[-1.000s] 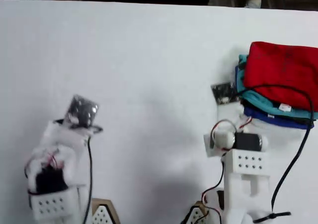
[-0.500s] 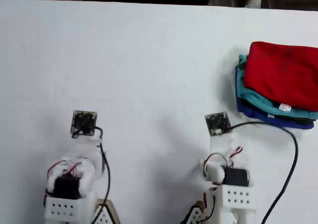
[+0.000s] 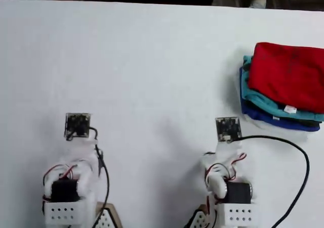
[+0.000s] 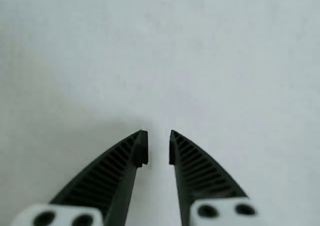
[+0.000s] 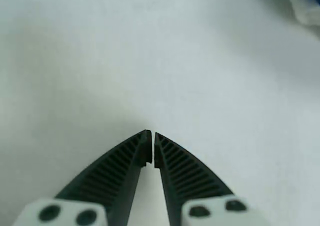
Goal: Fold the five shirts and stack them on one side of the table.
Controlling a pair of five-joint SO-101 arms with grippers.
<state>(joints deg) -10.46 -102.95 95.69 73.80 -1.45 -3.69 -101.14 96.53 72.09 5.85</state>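
shirts [image 3: 283, 86] lie folded in one stack on the right side of the white counter [image 3: 152, 61], towards its far half and running off the view's right edge. red shirt [image 3: 286, 71] is on top, its near edge lapping over the layers below. teal shirt [image 3: 254, 99] lies under it and sticks out on the side towards the middle of the counter. blue shirt [image 3: 273, 121] is at the bottom, showing as a strip along the near edge. a thin dark edge [image 3: 306, 121] shows between the teal and the blue; what it belongs to cannot be told. a small white tag [image 3: 290, 109] sits on the teal layer's near edge.

both arms stand at the near edge of the counter, well apart from each other. left arm [image 3: 68, 190] is on the left side, with its small dark camera board [image 3: 77, 125] pointing out over bare counter. right arm [image 3: 228, 187] is nearer the stack but not touching it, and its camera board [image 3: 228, 129] lies just short of the blue strip's corner. a black cable [image 3: 298, 160] loops from that board round towards the right.

left jaws stand a narrow slit apart at the fingertips [image 4: 141, 147], holding nothing, above bare counter. right jaws are pressed almost tip to tip, with a hairline gap, and are likewise empty.
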